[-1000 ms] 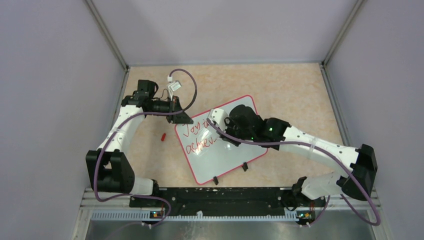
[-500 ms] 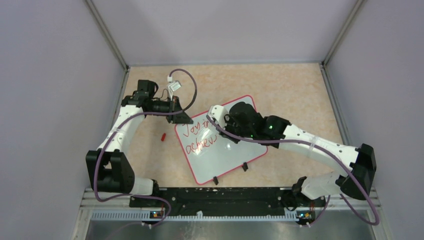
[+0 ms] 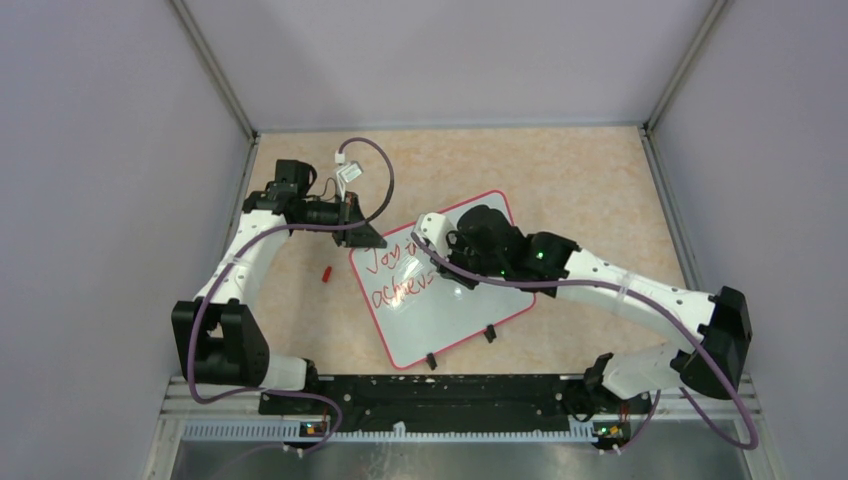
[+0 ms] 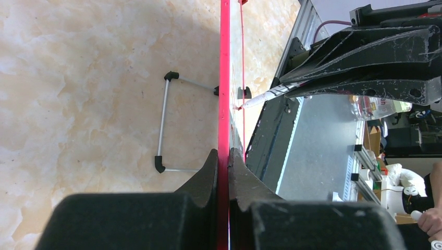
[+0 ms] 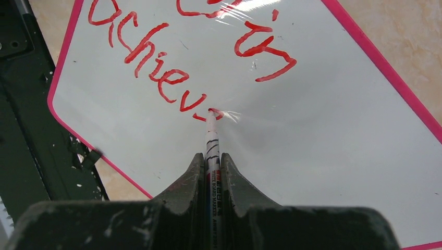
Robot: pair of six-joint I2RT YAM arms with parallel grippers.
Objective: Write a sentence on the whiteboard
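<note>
Two arms are on the whiteboard [image 3: 440,310] at once. The board sits near the middle of the table [image 3: 590,190], turned askew, with one long edge toward the arm bases.

My left gripper [image 4: 223,154] is closed tight on the board's red frame at the far left corner. The wrist view shows both fingers pinching the thin edge, seen end-on, and a wire leg [image 4: 164,127] sticking out from the board's back.

My right arm reaches over the board from the right. Its gripper [image 5: 211,159] is clamped around a white marker [image 5: 211,138], with the barrel running straight out between the fingers. The marker's red tip touches the board surface right at the end of the second line of writing.

The sentence [image 5: 156,73] is in red. The top line reads "Joy in" from overhead, and under it is "achiev", followed by a short stroke I cannot read as a letter.

On the table just left of the board lies a small red piece [image 3: 326,272] — too small for me to say what it is.
</note>
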